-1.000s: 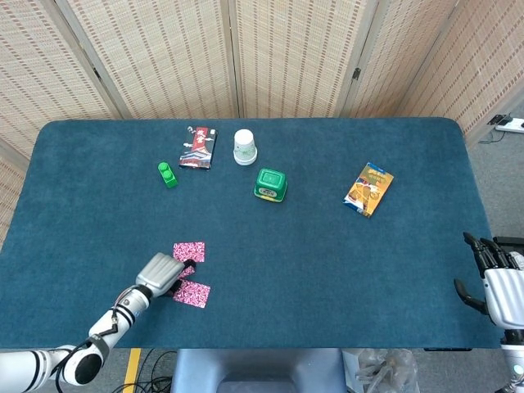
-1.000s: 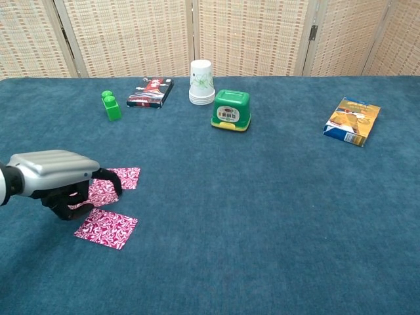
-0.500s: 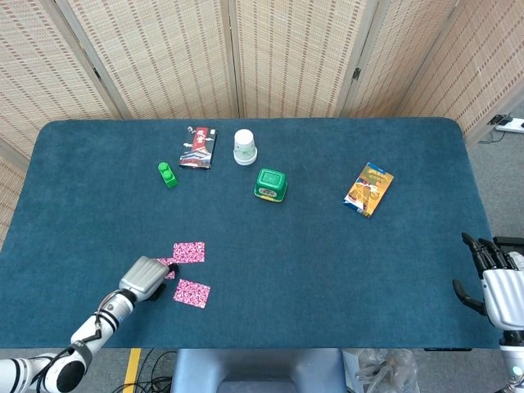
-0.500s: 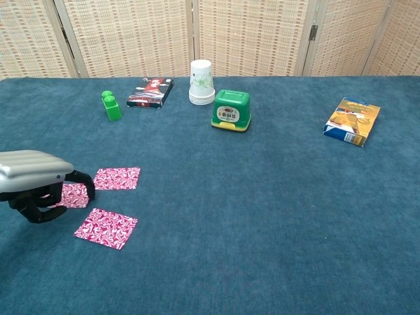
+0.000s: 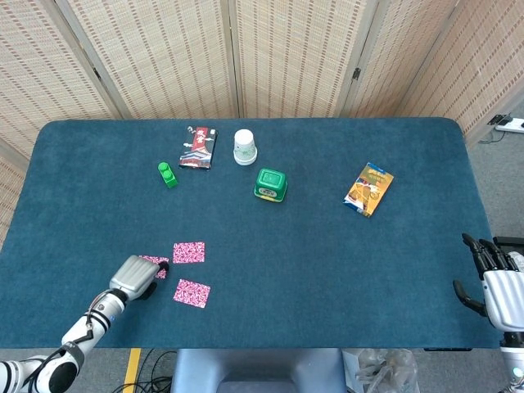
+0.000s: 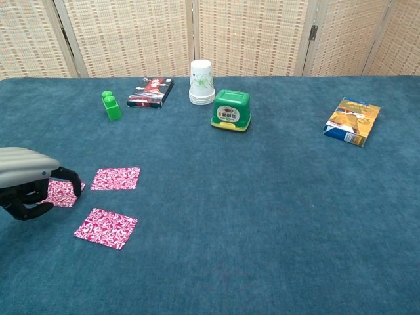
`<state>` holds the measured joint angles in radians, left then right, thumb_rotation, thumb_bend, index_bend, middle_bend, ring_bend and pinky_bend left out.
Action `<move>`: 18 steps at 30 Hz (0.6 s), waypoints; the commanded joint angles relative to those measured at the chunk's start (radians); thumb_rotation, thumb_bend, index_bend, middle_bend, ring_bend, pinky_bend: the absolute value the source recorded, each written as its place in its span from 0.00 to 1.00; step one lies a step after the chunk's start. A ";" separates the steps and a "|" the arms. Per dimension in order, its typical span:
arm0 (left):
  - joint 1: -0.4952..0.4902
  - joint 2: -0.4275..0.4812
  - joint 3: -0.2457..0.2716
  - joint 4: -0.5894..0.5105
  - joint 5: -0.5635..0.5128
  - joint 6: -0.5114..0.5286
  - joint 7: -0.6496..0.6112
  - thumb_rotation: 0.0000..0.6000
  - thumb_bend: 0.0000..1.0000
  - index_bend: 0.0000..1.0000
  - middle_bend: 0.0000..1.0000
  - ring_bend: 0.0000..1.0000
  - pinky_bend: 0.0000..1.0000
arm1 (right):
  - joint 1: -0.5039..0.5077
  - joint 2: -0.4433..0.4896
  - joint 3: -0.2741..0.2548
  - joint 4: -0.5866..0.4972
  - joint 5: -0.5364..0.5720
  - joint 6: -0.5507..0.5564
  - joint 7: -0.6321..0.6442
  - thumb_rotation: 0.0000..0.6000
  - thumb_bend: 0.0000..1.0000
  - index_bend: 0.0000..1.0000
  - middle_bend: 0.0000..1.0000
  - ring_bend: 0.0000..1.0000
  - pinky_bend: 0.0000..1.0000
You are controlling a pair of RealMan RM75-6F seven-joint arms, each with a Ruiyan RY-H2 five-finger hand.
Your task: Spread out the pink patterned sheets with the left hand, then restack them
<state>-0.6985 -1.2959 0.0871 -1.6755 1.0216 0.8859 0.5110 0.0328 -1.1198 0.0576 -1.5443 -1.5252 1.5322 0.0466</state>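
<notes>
Here, the spreading step nears its end; the left hand point(image 6: 29, 184) rests curled upon one pink patterned sheet point(image 6: 64, 193) at the table's point(image 5: 327, 254) near-left, two further sheets point(image 6: 117, 178) point(image 6: 106, 228) lying apart beside it; next, regathering calls for sliding these together; the right hand point(image 5: 496, 278) idles, fingers apart, holding nothing.

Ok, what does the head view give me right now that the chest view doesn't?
Only the head view shows the right hand, idle off the table's right edge with its fingers apart, and all of the left forearm. Only the chest view shows the left hand side-on, with its fingers on the leftmost pink sheet. Both show three pink sheets lying apart, the green block, dark packet, paper cup, green box and orange packet.
</notes>
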 commanded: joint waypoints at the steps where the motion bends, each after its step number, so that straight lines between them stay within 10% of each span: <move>1: 0.006 0.002 -0.013 -0.004 0.029 0.016 -0.021 1.00 0.56 0.31 0.97 0.93 1.00 | 0.000 0.001 0.000 0.000 0.000 0.000 0.001 1.00 0.38 0.06 0.22 0.13 0.19; 18: -0.028 -0.201 -0.148 0.180 -0.032 0.048 -0.025 1.00 0.32 0.31 0.97 0.93 1.00 | -0.001 0.004 0.001 0.009 0.005 -0.004 0.013 1.00 0.39 0.06 0.22 0.13 0.19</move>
<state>-0.7150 -1.4768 -0.0485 -1.5118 1.0142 0.9432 0.4671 0.0319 -1.1159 0.0586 -1.5353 -1.5201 1.5281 0.0600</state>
